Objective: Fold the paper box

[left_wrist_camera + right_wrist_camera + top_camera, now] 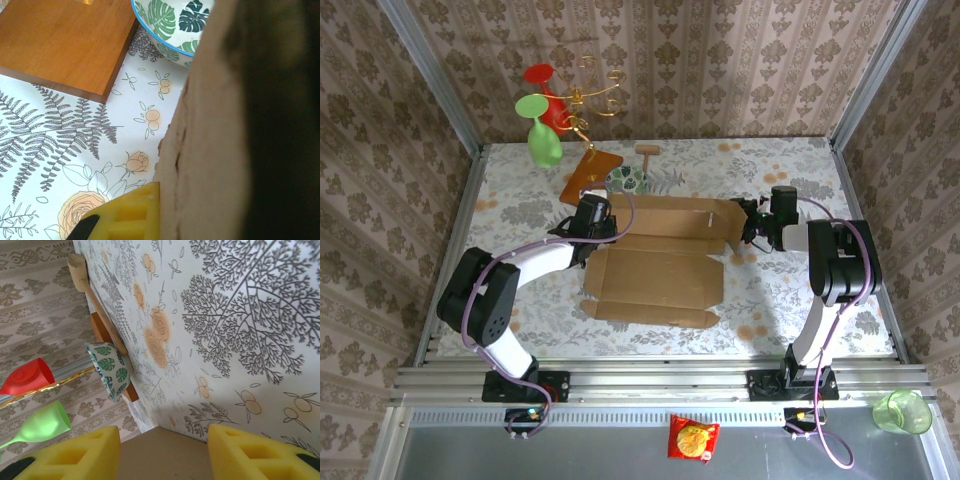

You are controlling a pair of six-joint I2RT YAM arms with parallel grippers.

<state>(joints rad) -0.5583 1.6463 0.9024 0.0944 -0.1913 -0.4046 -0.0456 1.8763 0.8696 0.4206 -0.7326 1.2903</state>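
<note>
Top external view gives us the paper box (655,275) in the middle of the floral table (800,170). Its base lies flat, with the short flaps spread toward the arm bases. Its far long wall is raised along the far edge.

At the box's far left corner we see the left gripper (596,216). In the left wrist view one yellow finger (127,217) lies against the cardboard, which fills the right side of that view. The other finger is hidden behind the sheet, and we read the claw as closed onto that wall of the box.

At the box's far right end sits the right gripper (750,222). In the right wrist view its two yellow fingers (75,455) stand apart. A strip of the box's cardboard lies in the gap between them, and we cannot tell whether either pad touches it.

Just beyond the box's far left corner lies a reddish wooden board (588,176), with a leaf-patterned bowl (626,180) just beside it on the right. A wooden mallet (648,151) lies a little farther beyond the bowl.

Right at the board's far end we see a gold wire stand (598,95), with a red glass (548,92) and a green glass (542,142) tilted beside it.

On the near side of the box, past the arm bases, lie a red snack packet (693,438) and, off to the right, a green cup (903,412).
</note>
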